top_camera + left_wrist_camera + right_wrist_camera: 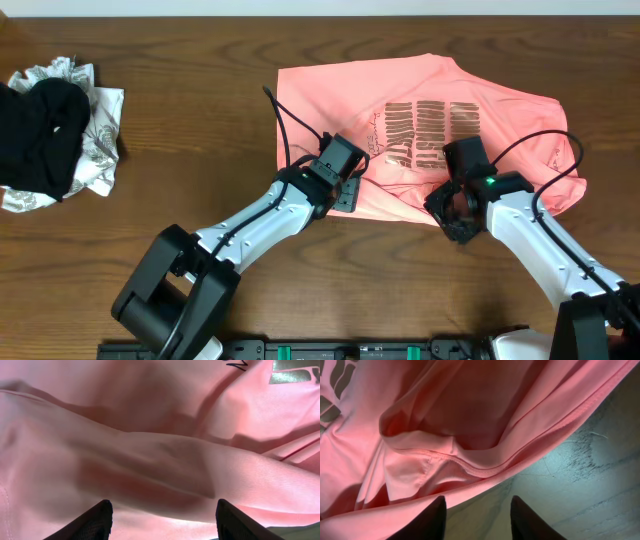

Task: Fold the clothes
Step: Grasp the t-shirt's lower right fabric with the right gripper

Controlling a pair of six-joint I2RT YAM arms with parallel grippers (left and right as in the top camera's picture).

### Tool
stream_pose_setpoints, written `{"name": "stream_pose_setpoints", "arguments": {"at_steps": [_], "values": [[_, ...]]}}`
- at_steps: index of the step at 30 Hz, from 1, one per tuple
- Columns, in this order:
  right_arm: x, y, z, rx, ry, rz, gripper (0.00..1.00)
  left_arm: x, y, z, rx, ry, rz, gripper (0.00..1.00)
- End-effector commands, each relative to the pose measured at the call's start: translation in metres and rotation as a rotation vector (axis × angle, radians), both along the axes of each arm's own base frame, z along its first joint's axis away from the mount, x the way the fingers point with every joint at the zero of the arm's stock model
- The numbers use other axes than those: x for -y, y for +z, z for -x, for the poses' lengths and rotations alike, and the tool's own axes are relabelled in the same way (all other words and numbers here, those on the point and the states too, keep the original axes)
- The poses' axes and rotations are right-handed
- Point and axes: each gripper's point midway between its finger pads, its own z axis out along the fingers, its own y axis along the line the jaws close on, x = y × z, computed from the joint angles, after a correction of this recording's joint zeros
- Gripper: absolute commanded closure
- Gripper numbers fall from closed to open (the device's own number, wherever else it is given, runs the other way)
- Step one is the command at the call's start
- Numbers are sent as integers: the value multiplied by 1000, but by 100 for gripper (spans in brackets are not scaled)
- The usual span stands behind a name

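Currently on the tabletop (180, 60): I see one pink T-shirt (330, 100) and a heap of other cloth.
T-shirt place: it lies right of the middle, running from the far edge about halfway to the near edge.
T-shirt lie: mostly flat with the dark lettering (430, 130) facing up, and rumpled and doubled over at its right end.
Left pincer (345, 190): it sits at the shirt's near hem, toward the left corner of the cloth. On my left wrist feed its fingertips (95, 520) stand wide apart over a soft ridge of pink fabric, with nothing clamped between them.
Right pincer (458, 222): it is at the near hem below the lettering. On the right wrist feed the fingertips (432, 520) are parted, with bare tabletop in the gap. The stitched hem lies just beyond them, not gripped.
Other cloth (55, 130): a black and a white patterned piece are bunched together at the left edge, well apart from the shirt.
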Motion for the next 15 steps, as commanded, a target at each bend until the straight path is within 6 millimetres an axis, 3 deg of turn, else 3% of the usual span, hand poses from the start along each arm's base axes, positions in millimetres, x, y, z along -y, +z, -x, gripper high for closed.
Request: {"name": "stream_pose_setpoints", "arguments": {"at_steps": [1,15], "values": [[5,-7,6,-23,-72,15,64,1,5,-6,20,-3,-5,33],[5,-10,8,-31,-137,8,56,1,5,-6,20,-3,-5,33]]}}
